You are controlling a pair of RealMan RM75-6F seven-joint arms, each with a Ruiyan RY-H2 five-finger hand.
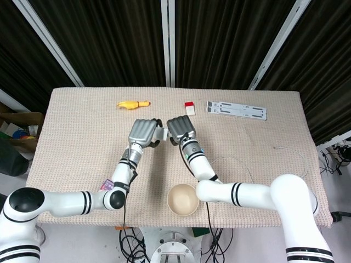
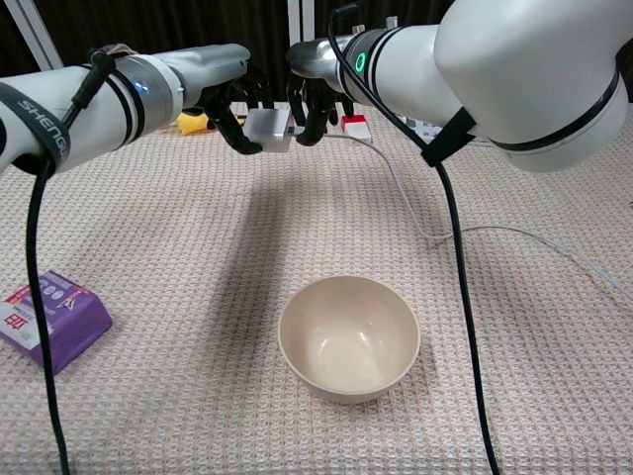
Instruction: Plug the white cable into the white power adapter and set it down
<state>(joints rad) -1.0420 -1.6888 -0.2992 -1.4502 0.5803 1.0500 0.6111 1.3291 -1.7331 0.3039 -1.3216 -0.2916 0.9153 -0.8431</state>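
Above the beige woven tablecloth point(image 2: 148, 247), the white power adapter point(image 2: 267, 129) is gripped by the left hand point(image 2: 232, 99) and the white cable point(image 2: 396, 183) plug is pinched by the right hand point(image 2: 312, 94), so insertion should be kept straight.

left hand point(image 2: 234, 104) holding white adapter point(image 2: 268, 129), right hand point(image 2: 312, 99) pinching cable point(image 2: 415, 213)

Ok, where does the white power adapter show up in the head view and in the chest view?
Head view: the white power adapter sits just above picture centre, between the left hand and right hand.
Chest view: the adapter is upper left of centre, held above the table.
Shared landmark: the beige bowl, nearer the robot than the adapter.
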